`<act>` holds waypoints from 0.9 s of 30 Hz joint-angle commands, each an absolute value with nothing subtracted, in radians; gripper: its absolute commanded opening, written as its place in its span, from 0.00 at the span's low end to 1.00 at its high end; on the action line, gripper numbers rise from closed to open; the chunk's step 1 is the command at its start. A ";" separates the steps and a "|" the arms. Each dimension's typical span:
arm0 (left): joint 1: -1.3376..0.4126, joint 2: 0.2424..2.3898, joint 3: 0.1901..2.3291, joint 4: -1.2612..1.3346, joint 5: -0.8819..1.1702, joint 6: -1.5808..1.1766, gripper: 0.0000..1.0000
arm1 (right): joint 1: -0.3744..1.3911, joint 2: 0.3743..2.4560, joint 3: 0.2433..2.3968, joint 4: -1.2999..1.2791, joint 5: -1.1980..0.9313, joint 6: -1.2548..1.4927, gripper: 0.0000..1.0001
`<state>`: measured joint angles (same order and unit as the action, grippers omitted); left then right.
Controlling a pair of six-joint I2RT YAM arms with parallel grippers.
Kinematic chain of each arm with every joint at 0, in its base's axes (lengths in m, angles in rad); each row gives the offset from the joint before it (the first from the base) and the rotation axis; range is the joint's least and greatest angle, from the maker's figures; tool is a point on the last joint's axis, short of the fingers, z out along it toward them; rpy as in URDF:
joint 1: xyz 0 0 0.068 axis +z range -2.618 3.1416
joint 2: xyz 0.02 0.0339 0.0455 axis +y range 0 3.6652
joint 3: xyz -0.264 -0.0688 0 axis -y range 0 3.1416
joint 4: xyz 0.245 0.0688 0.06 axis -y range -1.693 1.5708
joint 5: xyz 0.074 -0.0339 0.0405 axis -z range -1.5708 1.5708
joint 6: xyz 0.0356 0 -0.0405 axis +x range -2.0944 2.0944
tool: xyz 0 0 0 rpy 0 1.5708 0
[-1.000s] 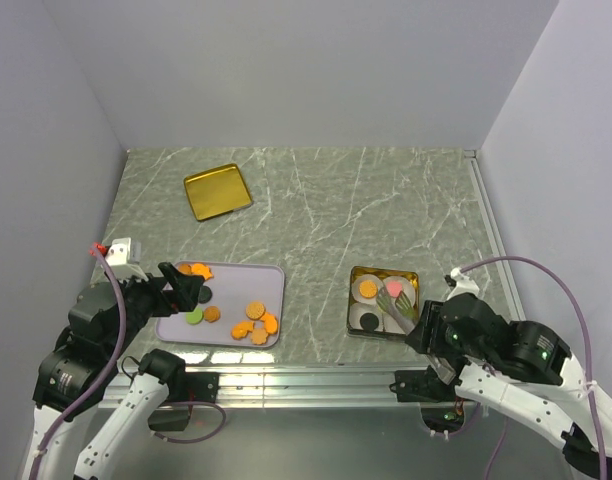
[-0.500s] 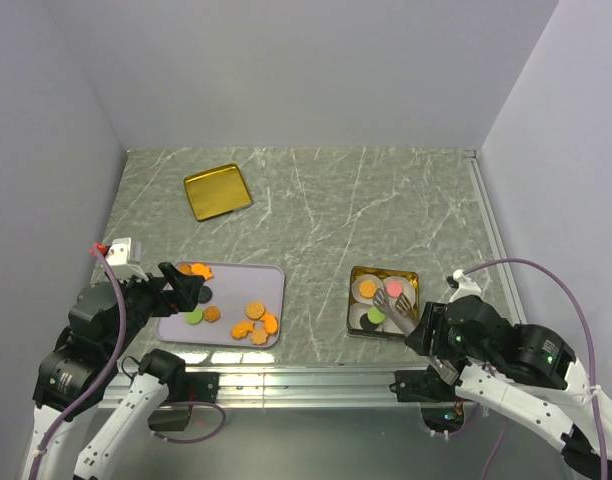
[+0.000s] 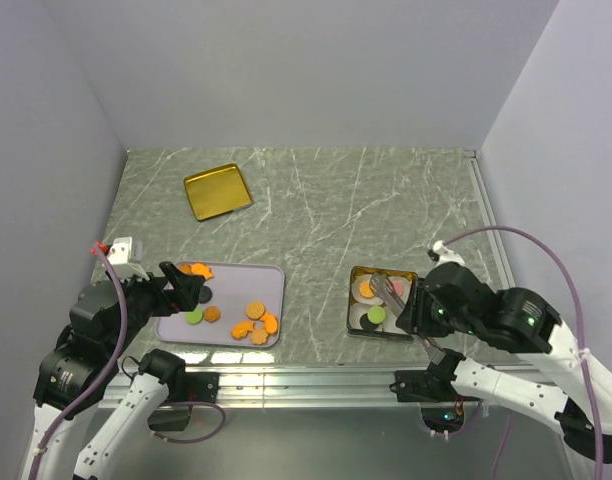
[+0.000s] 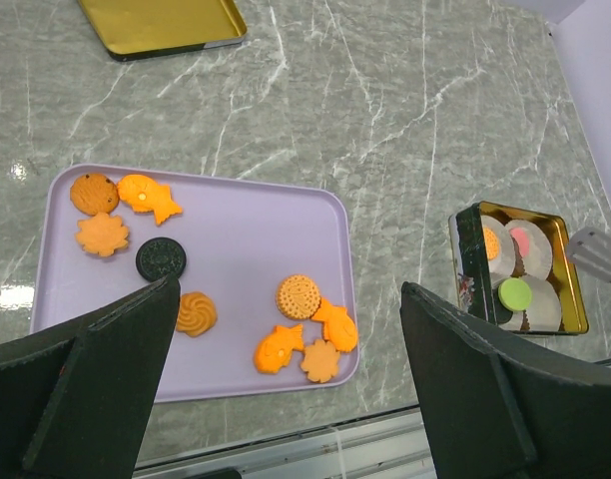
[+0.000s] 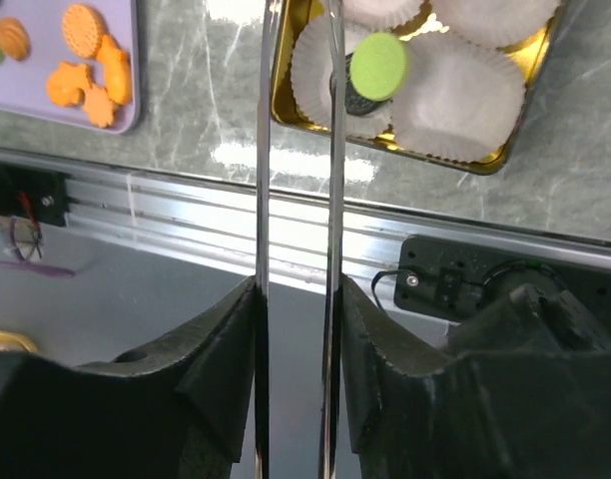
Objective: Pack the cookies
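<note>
green cookie (image 5: pixel 379 66) on paper cup (image 5: pixel 327 62), gold tin (image 5: pixel 485 160)
</note>
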<state>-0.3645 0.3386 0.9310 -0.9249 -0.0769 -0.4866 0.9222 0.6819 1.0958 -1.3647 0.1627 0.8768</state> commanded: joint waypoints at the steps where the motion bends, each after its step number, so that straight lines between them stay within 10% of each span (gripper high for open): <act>1: -0.368 0.347 0.940 -0.903 -0.089 -0.485 0.98 | 0.919 0.758 1.100 -1.367 0.106 0.842 0.41; 27: -0.368 0.298 0.950 -0.916 -0.130 -0.505 0.98 | 0.917 1.115 1.083 -1.132 0.071 0.795 0.34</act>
